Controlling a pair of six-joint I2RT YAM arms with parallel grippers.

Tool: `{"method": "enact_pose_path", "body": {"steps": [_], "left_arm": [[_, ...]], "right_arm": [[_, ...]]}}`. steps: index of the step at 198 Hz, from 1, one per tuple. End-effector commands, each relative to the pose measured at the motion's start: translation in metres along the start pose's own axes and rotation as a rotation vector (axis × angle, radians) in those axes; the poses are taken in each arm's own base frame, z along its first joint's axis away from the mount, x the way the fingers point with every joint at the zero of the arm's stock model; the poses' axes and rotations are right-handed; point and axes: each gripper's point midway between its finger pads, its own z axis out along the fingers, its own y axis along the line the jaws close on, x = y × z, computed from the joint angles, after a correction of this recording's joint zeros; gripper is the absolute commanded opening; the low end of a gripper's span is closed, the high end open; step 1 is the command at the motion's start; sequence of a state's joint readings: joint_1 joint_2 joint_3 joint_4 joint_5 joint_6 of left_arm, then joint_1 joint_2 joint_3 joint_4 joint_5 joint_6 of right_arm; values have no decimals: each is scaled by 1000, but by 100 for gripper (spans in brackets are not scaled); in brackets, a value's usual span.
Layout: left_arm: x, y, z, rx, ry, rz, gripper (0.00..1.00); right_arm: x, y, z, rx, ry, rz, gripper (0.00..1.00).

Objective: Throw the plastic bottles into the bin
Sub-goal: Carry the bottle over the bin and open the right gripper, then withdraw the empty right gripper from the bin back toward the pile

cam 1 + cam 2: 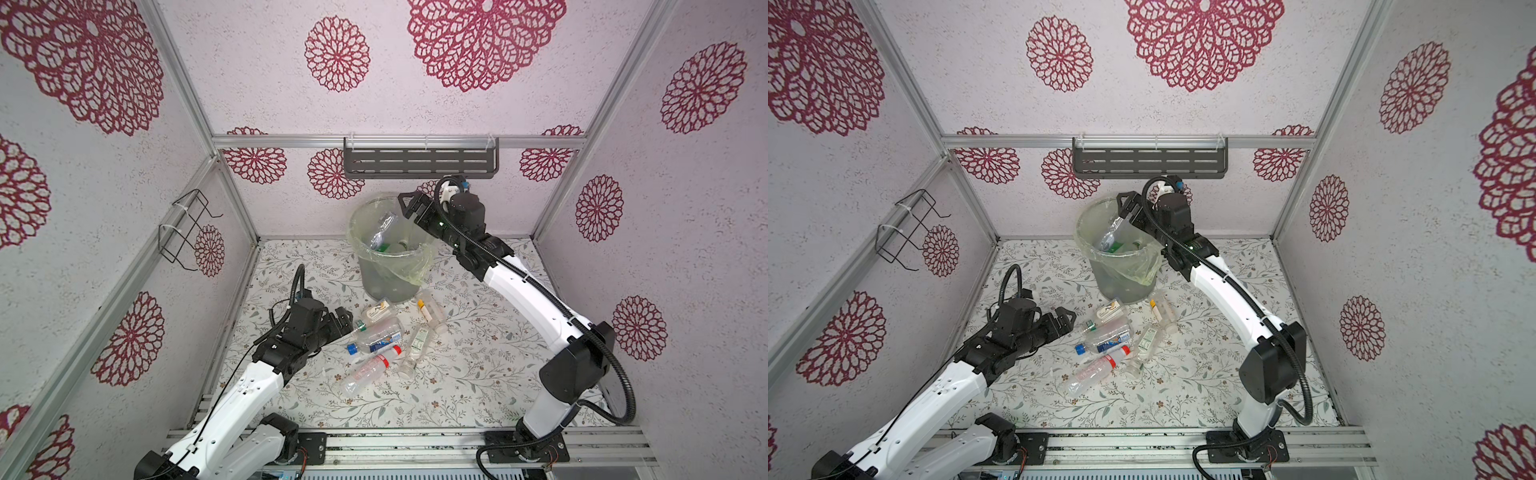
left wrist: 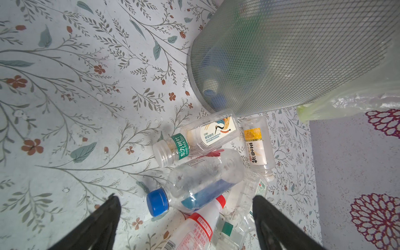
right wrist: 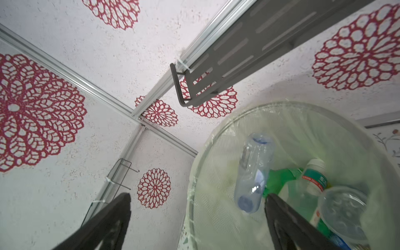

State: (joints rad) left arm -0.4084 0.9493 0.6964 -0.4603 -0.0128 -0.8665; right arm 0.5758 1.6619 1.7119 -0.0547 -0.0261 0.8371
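The bin (image 1: pixel 382 278) (image 1: pixel 1121 282), grey mesh with a yellowish liner, stands at the back of the floral floor. My right gripper (image 1: pixel 411 208) (image 3: pixel 199 195) hangs open over its rim, holding nothing. A clear bottle (image 1: pixel 382 232) (image 3: pixel 253 173) lies free inside the bin's mouth, above a green bottle (image 3: pixel 279 177) and others. Several plastic bottles lie in front of the bin: a blue-capped one (image 1: pixel 376 338) (image 2: pixel 201 184), a red-capped one (image 1: pixel 370 368) (image 2: pixel 199 227) and a yellow-labelled one (image 1: pixel 430 313). My left gripper (image 1: pixel 343 322) (image 2: pixel 186 197) is open just left of this pile, gripping nothing.
A dark slotted shelf (image 1: pixel 419 160) hangs on the back wall just above and behind the right gripper. A black wire rack (image 1: pixel 187 226) sticks out from the left wall. The liner's loose flap (image 2: pixel 346 101) drapes down the bin's side.
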Motion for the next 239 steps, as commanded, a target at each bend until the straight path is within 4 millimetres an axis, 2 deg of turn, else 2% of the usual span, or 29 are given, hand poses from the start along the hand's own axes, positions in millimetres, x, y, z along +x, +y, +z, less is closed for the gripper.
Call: {"method": "enact_pose_path", "body": {"steps": [1, 45, 97, 151, 200, 239], "left_arm": [[-8, -1, -5, 0, -23, -6, 97], [-7, -12, 1, 51, -4, 6, 97], [-3, -16, 8, 62, 32, 22, 97], [1, -19, 4, 92, 41, 41, 97], [8, -17, 6, 90, 72, 40, 97], [15, -20, 10, 107, 115, 46, 97]], "right_arm": [[-27, 30, -53, -64, -93, -58, 99], [-5, -6, -98, 10, -92, -105, 99], [16, -41, -131, 94, -77, -148, 99], [38, -69, -152, 128, -69, -136, 99], [57, -94, -158, 192, -25, -124, 99], [75, -126, -163, 305, 14, -91, 99]]}}
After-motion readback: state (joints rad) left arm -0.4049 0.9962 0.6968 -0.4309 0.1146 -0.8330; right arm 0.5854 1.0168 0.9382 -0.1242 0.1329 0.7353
